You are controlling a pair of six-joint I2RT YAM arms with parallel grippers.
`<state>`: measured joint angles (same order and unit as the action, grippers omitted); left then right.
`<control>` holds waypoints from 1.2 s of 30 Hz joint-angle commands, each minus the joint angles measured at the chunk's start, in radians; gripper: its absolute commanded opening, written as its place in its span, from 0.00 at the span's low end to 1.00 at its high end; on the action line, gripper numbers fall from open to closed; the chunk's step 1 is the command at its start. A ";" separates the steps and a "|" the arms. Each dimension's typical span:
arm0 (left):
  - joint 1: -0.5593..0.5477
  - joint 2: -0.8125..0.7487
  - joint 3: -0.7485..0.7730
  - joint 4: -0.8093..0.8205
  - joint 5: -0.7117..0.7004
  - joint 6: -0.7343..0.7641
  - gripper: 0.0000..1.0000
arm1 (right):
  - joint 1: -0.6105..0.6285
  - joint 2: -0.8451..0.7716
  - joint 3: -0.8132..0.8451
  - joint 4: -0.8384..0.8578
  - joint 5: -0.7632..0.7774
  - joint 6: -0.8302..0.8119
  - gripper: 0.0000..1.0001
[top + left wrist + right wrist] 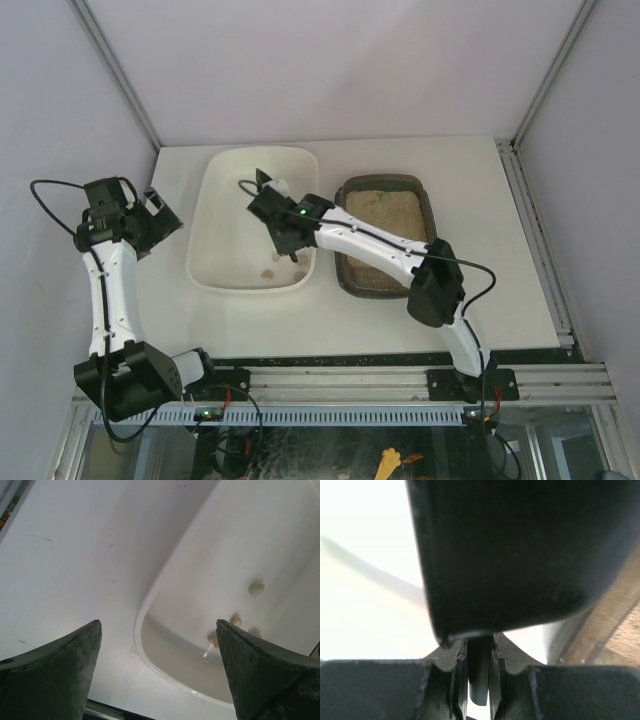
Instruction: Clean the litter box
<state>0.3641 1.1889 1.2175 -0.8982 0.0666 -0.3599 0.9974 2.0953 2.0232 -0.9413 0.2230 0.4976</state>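
The litter box (432, 222), a dark tray of beige litter (385, 208), lies right of centre. Its edge shows at the right of the right wrist view (620, 630). My right gripper (275, 207) is shut on the handle (480, 675) of a dark scoop (265, 182) and holds it over the white tub (205, 225). The scoop's bowl (520, 555) fills most of the right wrist view. My left gripper (165, 215) is open and empty, just left of the tub; it hangs over the table.
A few small beige clumps (268, 268) lie on the tub's floor, also in the left wrist view (256, 588). Walls close the table at the back and both sides. A metal rail (400, 380) runs along the near edge.
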 commanded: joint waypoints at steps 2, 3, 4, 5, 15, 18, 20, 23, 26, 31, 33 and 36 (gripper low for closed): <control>0.007 -0.035 -0.001 0.055 0.047 -0.054 1.00 | 0.086 0.131 0.223 -0.273 0.438 -0.098 0.00; 0.008 -0.039 -0.007 0.058 0.057 -0.058 1.00 | 0.099 0.151 0.256 -0.291 0.485 -0.113 0.00; 0.007 -0.042 -0.012 0.062 0.066 -0.061 1.00 | 0.110 0.167 0.277 -0.304 0.529 -0.130 0.00; 0.008 -0.047 -0.016 0.066 0.071 -0.063 1.00 | 0.122 0.179 0.287 -0.312 0.564 -0.147 0.00; 0.007 -0.065 -0.056 0.087 0.075 -0.077 1.00 | 0.115 0.154 0.290 -0.306 0.613 -0.170 0.00; 0.008 -0.068 -0.058 0.085 0.080 -0.077 1.00 | 0.091 0.103 0.253 -0.261 0.542 -0.152 0.00; 0.007 -0.063 -0.059 0.084 0.082 -0.077 1.00 | 0.068 0.051 0.200 -0.222 0.471 -0.132 0.00; 0.005 -0.052 -0.055 0.080 0.097 -0.076 1.00 | 0.006 -0.066 0.045 -0.165 0.314 -0.081 0.00; -0.030 -0.031 -0.024 0.063 0.098 -0.065 1.00 | -0.093 -0.214 -0.158 -0.113 0.068 -0.023 0.00; -0.145 0.034 0.027 0.044 0.065 -0.026 1.00 | -0.269 -0.436 -0.466 -0.106 -0.269 0.145 0.00; -0.172 0.075 0.047 0.040 0.077 -0.039 1.00 | -0.318 -0.506 -0.568 -0.078 -0.366 0.202 0.00; -0.214 0.128 0.091 0.009 0.091 -0.053 1.00 | -0.389 -0.564 -0.637 -0.084 -0.443 0.291 0.00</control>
<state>0.1917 1.2701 1.2015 -0.8654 0.1390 -0.4152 0.6411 1.6028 1.4509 -1.0630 0.0154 0.6300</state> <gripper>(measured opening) 0.996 0.130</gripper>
